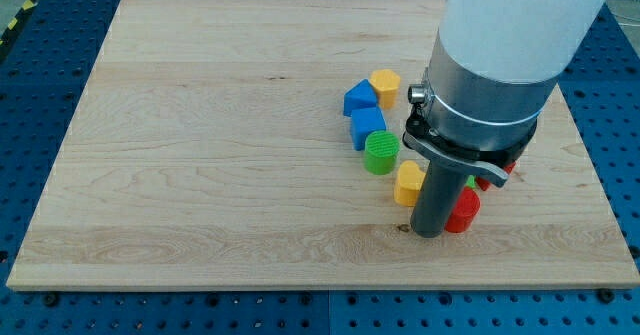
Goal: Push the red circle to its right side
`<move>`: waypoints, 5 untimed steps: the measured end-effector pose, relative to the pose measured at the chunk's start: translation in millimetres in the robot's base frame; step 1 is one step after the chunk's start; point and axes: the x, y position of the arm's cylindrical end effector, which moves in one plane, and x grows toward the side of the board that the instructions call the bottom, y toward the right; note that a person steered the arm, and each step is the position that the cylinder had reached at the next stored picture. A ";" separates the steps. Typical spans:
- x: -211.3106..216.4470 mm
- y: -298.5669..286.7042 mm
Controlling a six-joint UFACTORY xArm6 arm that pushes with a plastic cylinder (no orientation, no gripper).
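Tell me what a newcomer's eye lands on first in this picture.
First, the big white and grey arm body at the view's upper right, with its dark rod coming down to my tip on the wooden board. Next, the cluster of blocks beside it: the red circle right of the tip, a yellow block, a green cylinder, two blue blocks.

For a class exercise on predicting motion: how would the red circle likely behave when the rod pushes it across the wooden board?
The red circle looks squat and flat-bottomed, so it should slide, not tip or roll. Its round side may let it slip off my tip, which sits right beside it on the view's left. It looks like rigid plastic, probably light.
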 end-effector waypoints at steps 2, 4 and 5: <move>0.0 14.4; 0.0 25.8; 0.0 26.7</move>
